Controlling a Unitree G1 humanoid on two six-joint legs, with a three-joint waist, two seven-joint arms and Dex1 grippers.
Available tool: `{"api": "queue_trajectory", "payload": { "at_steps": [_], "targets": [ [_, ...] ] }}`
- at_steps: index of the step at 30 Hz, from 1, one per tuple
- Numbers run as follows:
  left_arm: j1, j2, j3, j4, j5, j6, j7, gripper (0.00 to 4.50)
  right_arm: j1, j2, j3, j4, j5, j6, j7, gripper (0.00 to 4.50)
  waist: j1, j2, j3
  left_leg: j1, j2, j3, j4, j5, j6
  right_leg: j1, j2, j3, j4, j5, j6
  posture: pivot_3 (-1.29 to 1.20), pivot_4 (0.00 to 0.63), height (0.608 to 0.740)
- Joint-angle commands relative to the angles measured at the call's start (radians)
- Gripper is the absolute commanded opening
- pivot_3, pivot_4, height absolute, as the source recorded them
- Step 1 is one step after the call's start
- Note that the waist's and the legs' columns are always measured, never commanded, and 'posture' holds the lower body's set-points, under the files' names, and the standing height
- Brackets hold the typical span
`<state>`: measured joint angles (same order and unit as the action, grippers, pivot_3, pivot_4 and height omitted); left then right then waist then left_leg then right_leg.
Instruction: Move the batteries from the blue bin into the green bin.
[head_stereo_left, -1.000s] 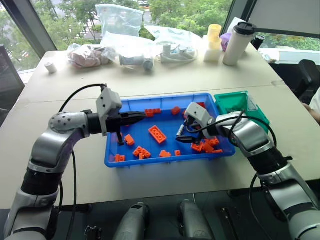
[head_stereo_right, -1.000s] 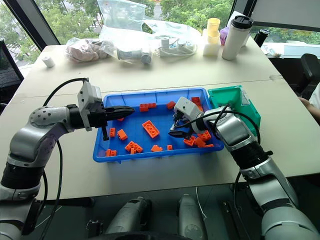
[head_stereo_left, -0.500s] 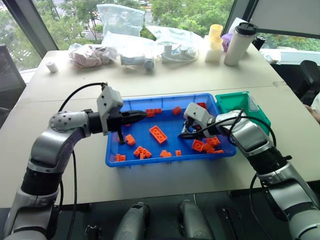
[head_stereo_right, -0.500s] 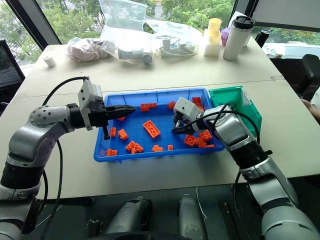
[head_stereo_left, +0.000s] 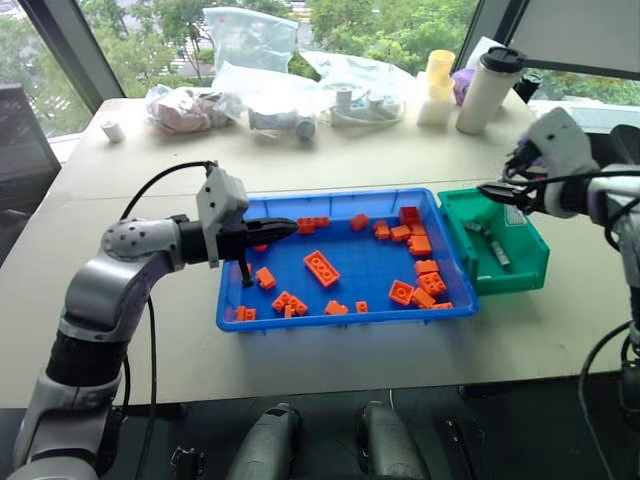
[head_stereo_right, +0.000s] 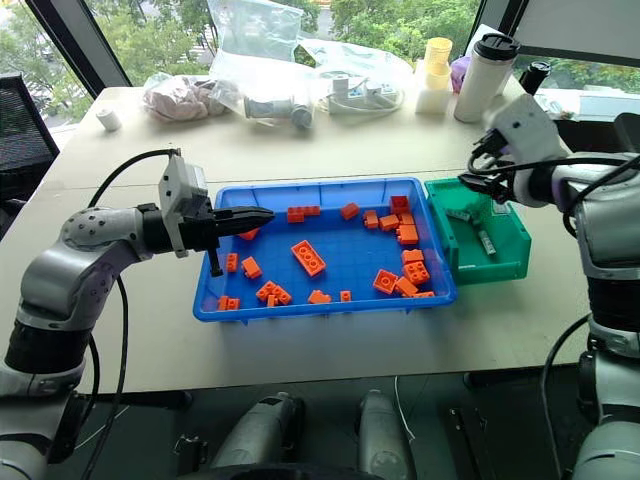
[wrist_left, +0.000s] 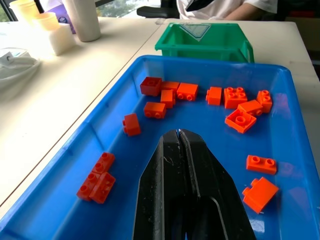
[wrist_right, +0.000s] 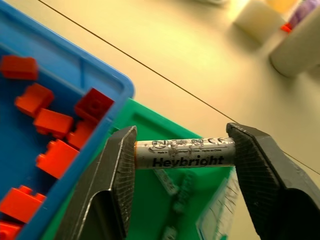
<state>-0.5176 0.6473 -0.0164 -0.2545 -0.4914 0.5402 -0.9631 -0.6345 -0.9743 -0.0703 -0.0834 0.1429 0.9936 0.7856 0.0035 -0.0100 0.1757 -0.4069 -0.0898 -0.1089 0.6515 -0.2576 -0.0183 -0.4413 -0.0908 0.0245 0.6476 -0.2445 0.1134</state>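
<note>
The right gripper (wrist_right: 182, 152) holds a battery (wrist_right: 184, 153) by its two ends, one black finger (wrist_right: 117, 170) on each end, so the jaws stand partly apart, as wide as the battery is long (the word "Heybright" is printed on it). Below the fingers is the green bin (head_stereo_left: 520, 262), and three more batteries (head_stereo_left: 487, 240) lie on its floor. The blue bin (head_stereo_left: 345, 316) is just beside the green one, on the side of the left finger, with orange toy bricks (head_stereo_left: 320, 267) spread inside. The left gripper (wrist_left: 179, 133) is pressed together with nothing between its fingers; its tips are above the blue bin's floor, with bricks ahead of them and on both sides.
</note>
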Motion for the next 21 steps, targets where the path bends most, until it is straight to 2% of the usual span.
{"api": "queue_trajectory", "payload": {
  "at_steps": [1, 3, 4, 7, 14, 21],
  "targets": [
    [-0.029, -0.001, 0.005, 0.004, -0.012, -0.018, -0.022, 0.0, 0.045, -0.014, -0.042, -0.047, 0.034, -0.011, 0.012, 2.21, -0.007, 0.0, 0.0, 0.0, 0.0, 0.0, 0.0, 0.0, 0.0, 0.0, 0.0, 0.0, 0.001, 0.0, 0.0, 0.0, 0.15, 0.74],
    [-0.034, -0.003, 0.004, 0.012, -0.012, -0.02, -0.031, 0.0, 0.067, -0.008, -0.051, -0.052, 0.049, -0.007, 0.009, 2.21, -0.015, 0.0, 0.0, 0.0, 0.0, 0.0, -0.001, 0.0, 0.0, 0.0, 0.0, 0.0, 0.001, 0.0, 0.0, 0.0, 0.15, 0.74],
    [-0.035, -0.004, 0.005, 0.014, -0.016, -0.019, -0.035, 0.0, 0.077, -0.004, -0.057, -0.05, 0.057, -0.005, 0.004, 3.26, -0.017, 0.0, 0.0, 0.0, 0.0, 0.0, -0.001, 0.0, 0.0, 0.0, 0.0, 0.0, 0.001, 0.0, 0.0, 0.0, 0.15, 0.74],
    [-0.034, -0.005, 0.008, 0.015, -0.019, -0.018, -0.045, 0.0, 0.096, -0.006, -0.065, -0.057, 0.068, -0.009, -0.004, 4.47, -0.015, 0.0, 0.0, 0.0, 0.0, 0.0, -0.001, 0.0, 0.0, 0.0, 0.0, 0.0, 0.001, 0.0, 0.0, 0.0, 0.15, 0.74],
    [-0.029, 0.008, 0.017, 0.026, -0.017, -0.021, -0.065, 0.0, 0.095, -0.069, -0.083, -0.141, 0.122, -0.031, 0.065, 4.47, -0.013, 0.0, 0.0, 0.0, 0.0, 0.0, 0.0, 0.0, 0.0, 0.0, 0.0, 0.0, 0.0, 0.0, 0.0, 0.0, 0.15, 0.74],
    [-0.005, 0.043, 0.032, 0.024, -0.02, -0.024, -0.099, 0.0, 0.135, -0.133, -0.121, -0.34, 0.274, -0.031, 0.206, 4.47, -0.014, 0.0, 0.0, 0.0, 0.0, -0.001, 0.0, 0.0, 0.001, 0.0, 0.001, 0.0, 0.0, 0.0, 0.0, 0.0, 0.15, 0.74]
  ]
}}
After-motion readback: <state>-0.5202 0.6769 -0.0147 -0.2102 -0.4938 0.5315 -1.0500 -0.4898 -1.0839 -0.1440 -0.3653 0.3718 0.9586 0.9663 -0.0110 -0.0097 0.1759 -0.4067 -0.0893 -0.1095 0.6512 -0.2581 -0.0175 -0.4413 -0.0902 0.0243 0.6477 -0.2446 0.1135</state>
